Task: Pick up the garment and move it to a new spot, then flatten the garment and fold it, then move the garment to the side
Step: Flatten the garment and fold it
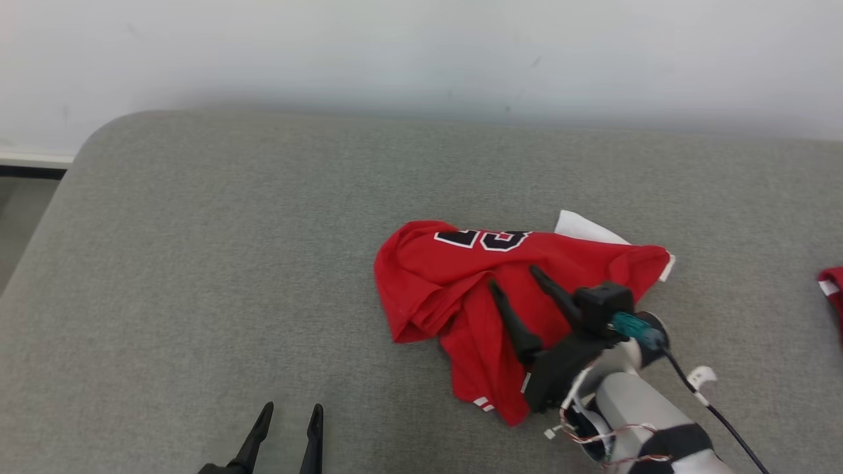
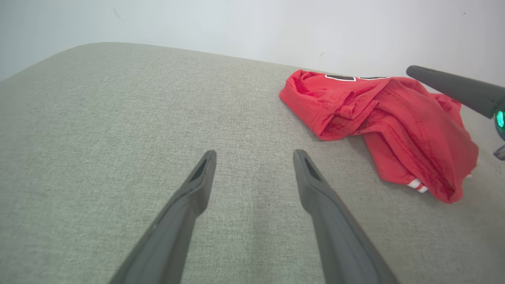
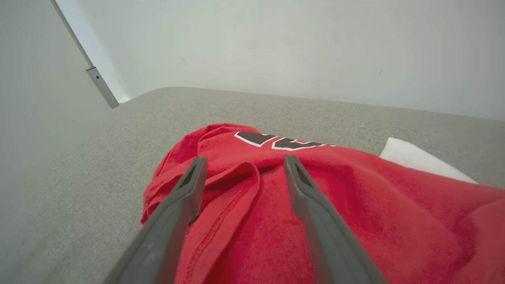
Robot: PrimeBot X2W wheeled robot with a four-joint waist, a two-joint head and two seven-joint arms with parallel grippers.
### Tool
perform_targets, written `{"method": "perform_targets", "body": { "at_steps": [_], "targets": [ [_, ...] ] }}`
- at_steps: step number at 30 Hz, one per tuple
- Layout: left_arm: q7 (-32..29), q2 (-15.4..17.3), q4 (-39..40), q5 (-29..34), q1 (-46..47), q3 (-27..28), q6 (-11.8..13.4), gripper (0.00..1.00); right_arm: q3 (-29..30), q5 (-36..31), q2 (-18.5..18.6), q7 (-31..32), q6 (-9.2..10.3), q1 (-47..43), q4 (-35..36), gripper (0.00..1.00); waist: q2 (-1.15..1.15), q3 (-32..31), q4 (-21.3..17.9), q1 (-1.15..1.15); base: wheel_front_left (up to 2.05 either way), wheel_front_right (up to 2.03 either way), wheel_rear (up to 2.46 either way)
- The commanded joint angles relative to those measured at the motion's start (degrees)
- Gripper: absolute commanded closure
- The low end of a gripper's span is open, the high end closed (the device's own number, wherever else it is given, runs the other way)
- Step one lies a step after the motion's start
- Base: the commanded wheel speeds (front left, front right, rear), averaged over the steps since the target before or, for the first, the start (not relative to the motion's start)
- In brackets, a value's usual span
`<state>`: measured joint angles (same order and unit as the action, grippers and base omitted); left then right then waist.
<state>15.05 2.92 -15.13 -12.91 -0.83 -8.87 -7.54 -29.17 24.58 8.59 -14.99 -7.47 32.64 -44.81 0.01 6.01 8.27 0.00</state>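
The garment (image 1: 461, 289) lies crumpled in a heap on the grey cushioned surface (image 1: 197, 263), right of centre. It is a red jersey with black white-outlined lettering at its far edge and a white sleeve (image 1: 586, 229) poking out behind. Striped trim shows at its near tip. My right gripper (image 1: 514, 276) hovers just over the heap, open, with nothing between its fingers; the red cloth (image 3: 355, 221) lies beneath it in the right wrist view. My left gripper (image 1: 290, 409) stands open over bare cushion at the lower left, apart from the garment (image 2: 394, 122).
A second red piece with white edging (image 1: 831, 286) lies at the far right edge. A pale wall (image 1: 421, 52) runs along the back. The cushion's rounded left corner (image 1: 99, 135) drops to the floor. Bare cushion stretches left of the garment.
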Motion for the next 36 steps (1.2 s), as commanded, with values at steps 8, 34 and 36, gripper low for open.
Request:
{"method": "perform_targets", "body": {
  "at_steps": [8,34,36],
  "targets": [
    [0.18,-0.03,0.19,0.01,-0.79,-0.16,0.13,0.00,9.29,-5.21,0.24,-0.10,-0.03,-11.23,5.24,0.00,-0.01,-1.92,-5.01,0.00,0.00,0.00,0.00],
    [0.18,-0.02,-0.54,-0.59,-0.71,-0.65,0.13,0.00,-0.49,-7.51,-3.29,-0.11,-0.03,-11.67,6.42,0.00,-0.01,-0.71,-1.64,0.00,0.00,0.00,0.00],
    [0.18,-0.02,-0.65,-0.91,-0.59,-0.81,0.13,0.00,-1.47,-7.13,-3.79,-0.12,-0.03,-10.03,4.77,0.55,-0.01,-0.27,-0.51,0.00,0.00,0.00,0.00]
  ]
}}
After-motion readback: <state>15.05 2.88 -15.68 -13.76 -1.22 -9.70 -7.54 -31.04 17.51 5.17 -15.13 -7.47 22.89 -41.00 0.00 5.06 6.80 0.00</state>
